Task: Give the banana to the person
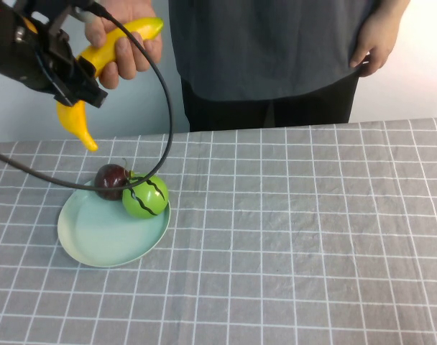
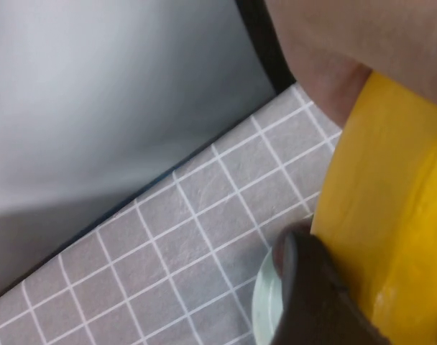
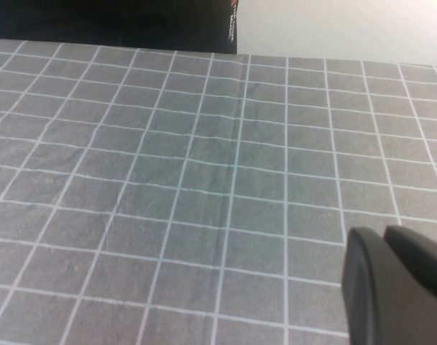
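Observation:
The yellow banana (image 1: 76, 118) hangs in the air at the far left, above the table's back edge. My left gripper (image 1: 78, 77) is shut on its middle. The person (image 1: 269, 43) stands behind the table, and one hand (image 1: 125, 50) wraps round the banana's upper end. In the left wrist view the banana (image 2: 391, 215) fills the side next to my dark finger (image 2: 312, 287), with the person's hand (image 2: 348, 50) beyond it. My right gripper (image 3: 386, 233) is out of the high view; it hovers shut and empty over bare cloth.
A pale green plate (image 1: 96, 237) on the checked cloth holds a round green striped fruit (image 1: 145, 198) and a dark plum (image 1: 111, 180). A black cable (image 1: 164, 93) loops from my left arm down over the plate. The person's other hand (image 1: 373, 43) rests at the hip.

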